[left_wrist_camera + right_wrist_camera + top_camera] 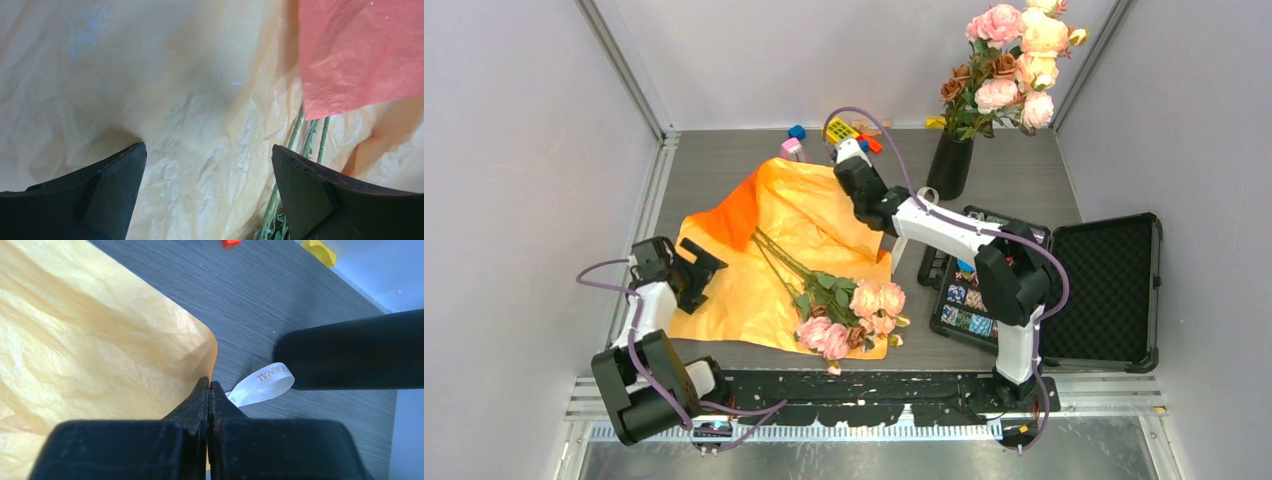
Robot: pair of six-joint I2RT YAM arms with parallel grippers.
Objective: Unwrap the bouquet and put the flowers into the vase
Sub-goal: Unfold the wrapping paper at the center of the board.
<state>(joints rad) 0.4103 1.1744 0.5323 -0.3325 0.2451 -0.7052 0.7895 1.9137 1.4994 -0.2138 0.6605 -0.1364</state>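
The crinkly orange paper sheet (pixel 794 210) lies spread on the tabletop (pixel 1014 180), leaving the pink and peach fabric roses (pixel 849 305) free to lift. Your left hand (pixel 207 155) hovers wide open and empty, stems beside its right finger (pixel 320 200). Your right hand (pixel 209 385) is closed at the paper's corner, with the tall glossy black vase (pixel 350 352) just beyond. I cannot tell whether it pinches the paper.

The spread orange-yellow paper sheet (pixel 794 235) is thin, crinkled and faintly glossy. Under it the dark grey counter (pixel 260 300) shows a fine brushed grain. Beside the sheet, the tall black vase (pixel 350 352) looks smooth and semi-matt, the cream ribbon strip (pixel 262 386) satiny.
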